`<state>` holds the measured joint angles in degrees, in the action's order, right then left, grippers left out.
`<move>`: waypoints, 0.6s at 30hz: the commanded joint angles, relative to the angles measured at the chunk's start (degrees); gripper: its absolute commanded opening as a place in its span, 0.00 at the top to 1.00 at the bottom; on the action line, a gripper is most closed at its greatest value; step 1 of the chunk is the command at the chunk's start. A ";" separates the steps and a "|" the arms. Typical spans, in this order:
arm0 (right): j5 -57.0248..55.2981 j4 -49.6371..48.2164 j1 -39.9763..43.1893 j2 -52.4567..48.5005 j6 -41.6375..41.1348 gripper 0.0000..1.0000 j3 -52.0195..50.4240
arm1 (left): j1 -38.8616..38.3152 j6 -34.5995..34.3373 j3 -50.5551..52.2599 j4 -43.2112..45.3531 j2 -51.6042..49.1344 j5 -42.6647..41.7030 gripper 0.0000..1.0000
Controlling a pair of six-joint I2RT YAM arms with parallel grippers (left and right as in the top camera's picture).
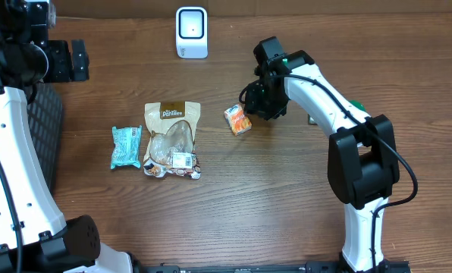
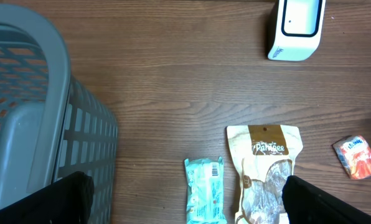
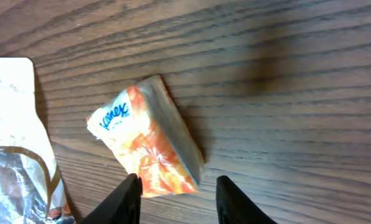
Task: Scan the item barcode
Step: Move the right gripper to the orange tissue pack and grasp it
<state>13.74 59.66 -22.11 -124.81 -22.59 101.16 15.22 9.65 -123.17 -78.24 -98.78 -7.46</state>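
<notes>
A small orange and white tissue pack [image 1: 238, 119] lies on the wooden table, right of centre. My right gripper [image 1: 258, 102] hovers just beside it. In the right wrist view the pack [image 3: 148, 140] lies flat, its near end reaching down between the parted fingers of the gripper [image 3: 178, 186], and the right finger stands apart from it. The white barcode scanner [image 1: 191, 32] stands upright at the back of the table, also seen in the left wrist view as the scanner [image 2: 295, 28]. My left gripper [image 2: 185, 186] is wide open and empty at the far left, high above the table.
A brown snack pouch [image 1: 171, 140] and a teal packet [image 1: 125, 146] lie side by side left of the tissue pack. A grey mesh basket [image 2: 23, 112] stands at the table's left edge under my left arm.
</notes>
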 commanded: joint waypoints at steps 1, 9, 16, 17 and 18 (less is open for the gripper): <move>1.49 -0.42 -0.33 -2.45 0.35 0.65 1.18 | 0.13 1.07 -1.16 0.07 0.11 0.22 0.01; 4.79 -0.81 -0.76 -4.50 0.35 0.67 1.09 | 0.13 1.07 -1.16 0.09 0.11 0.24 0.00; 4.79 -2.08 -0.74 -5.51 -0.76 0.79 -2.12 | 0.13 1.09 -1.16 0.09 0.11 0.24 0.01; 4.81 -2.16 -0.74 -5.51 -1.07 0.83 -2.62 | 0.13 1.09 -1.16 0.07 0.11 0.22 0.01; 4.81 -1.95 -0.74 -5.51 -1.20 0.89 -2.71 | 0.13 1.07 -1.16 0.09 0.11 0.22 0.01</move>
<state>18.17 57.74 -22.61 -129.45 -22.87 100.18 15.22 9.65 -123.17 -78.24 -98.78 -7.46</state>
